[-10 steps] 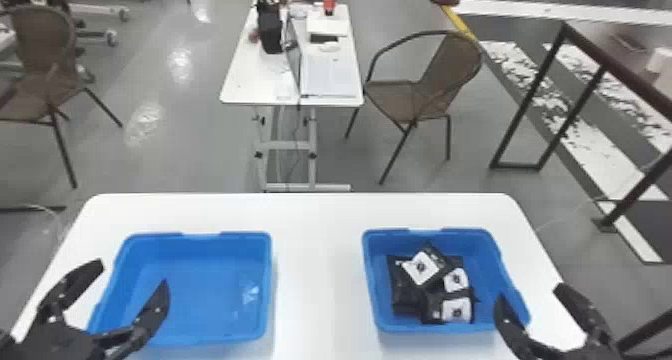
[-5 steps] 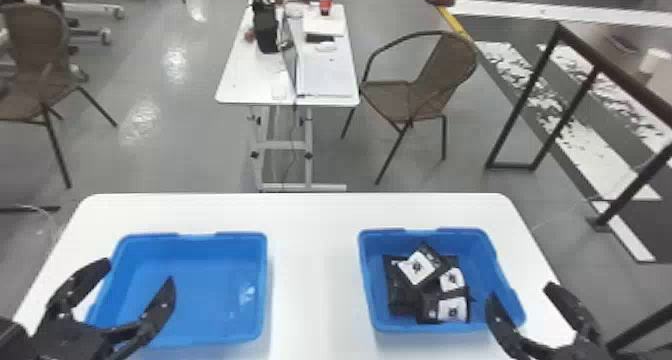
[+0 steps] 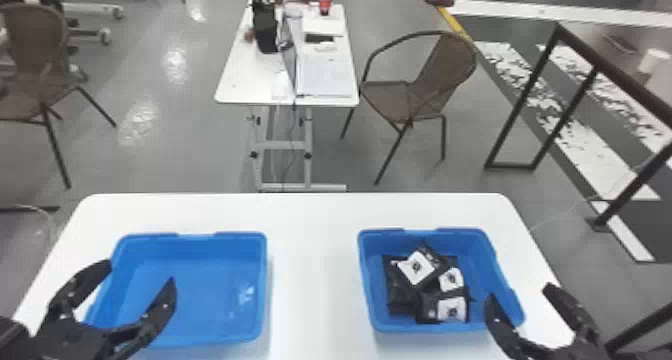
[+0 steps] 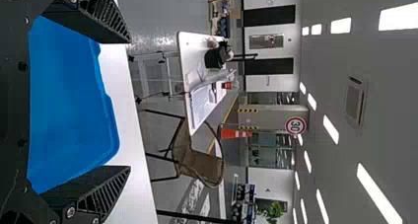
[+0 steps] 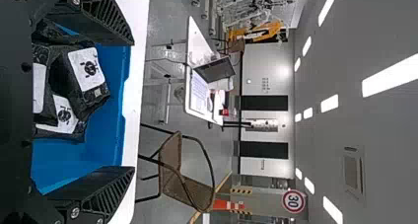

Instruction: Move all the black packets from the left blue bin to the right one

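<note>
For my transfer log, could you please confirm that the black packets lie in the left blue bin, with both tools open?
One correction: the head view shows the black packets in the right blue bin, not the left. The left tool and right tool are open, as you say.

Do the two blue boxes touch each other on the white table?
Apart. In the head view, a wide strip of white table shows between the left blue bin and the right blue bin.

left bin [image 3: 200,284], right bin [image 3: 482,264]: on near table [image 3: 320,284] | packets [image 3: 417,270]: in right bin | far table [image 3: 242,79]: behind
</note>
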Available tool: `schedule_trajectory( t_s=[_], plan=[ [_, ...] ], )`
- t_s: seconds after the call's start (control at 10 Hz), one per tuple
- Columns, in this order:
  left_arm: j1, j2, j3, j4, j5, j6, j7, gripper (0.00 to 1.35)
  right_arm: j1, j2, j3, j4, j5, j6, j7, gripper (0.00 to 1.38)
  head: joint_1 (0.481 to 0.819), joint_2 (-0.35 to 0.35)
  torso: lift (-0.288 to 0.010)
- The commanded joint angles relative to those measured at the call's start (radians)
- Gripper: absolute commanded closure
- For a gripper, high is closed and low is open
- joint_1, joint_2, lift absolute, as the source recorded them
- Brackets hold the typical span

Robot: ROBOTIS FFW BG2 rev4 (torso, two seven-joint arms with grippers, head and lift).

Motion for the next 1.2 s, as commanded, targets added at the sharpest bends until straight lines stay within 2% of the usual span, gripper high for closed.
schedule_trajectory(
  t_s=[0.0,1.1],
  plan=[
    [0.0,-0.003,0.0,0.0,0.0,0.006,0.0,0.13,0.0,0.004,-0.001,0.002,-0.004,0.002,-0.001,0.13,0.695,-0.116,0.0],
    [-0.006,-0.003,-0.001,0.0,-0.006,0.043,0.003,0.13,-0.001,0.004,-0.001,0.006,-0.012,0.006,-0.001,0.13,0.695,-0.119,0.0]
  ],
)
